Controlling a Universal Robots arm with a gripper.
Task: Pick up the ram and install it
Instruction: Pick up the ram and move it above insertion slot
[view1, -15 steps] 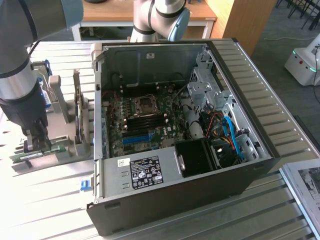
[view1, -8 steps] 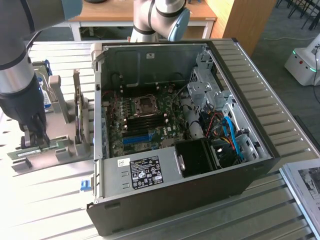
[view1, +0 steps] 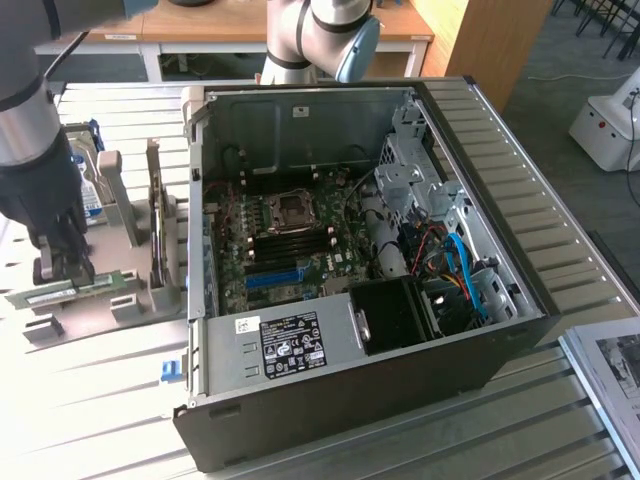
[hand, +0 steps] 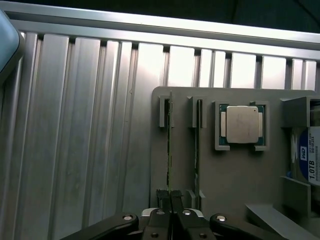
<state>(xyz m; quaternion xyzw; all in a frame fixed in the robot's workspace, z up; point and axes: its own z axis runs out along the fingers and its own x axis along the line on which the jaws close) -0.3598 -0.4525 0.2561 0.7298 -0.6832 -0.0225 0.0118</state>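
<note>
1. A grey tray (hand: 235, 185) sits on the slatted table (hand: 75, 140). It is just beside the open case (view1: 350, 390), on the exterior view's left.
2. The tray holds a CPU (hand: 242, 124) in a square pocket and a blue-labelled drive (hand: 312, 160) past it. A second stick (hand: 198, 145) sits in the slot next to the ram's.
3. The case's side wall stands between the tray and the board (view1: 290, 240) inside.
4. The ram (hand: 169, 140) is held on edge just above its tray slot, thin upper edge toward the wrist camera. Its far end is raised clear of the slot's bracket.
5. Its long axis runs parallel to the second stick, just beside it. In the exterior view it lies roughly left to right, rising slightly to the right.
6. The gripper (hand: 170, 200) holds the ram near its middle, its jaws pinched almost closed on the ram's edge.
</note>
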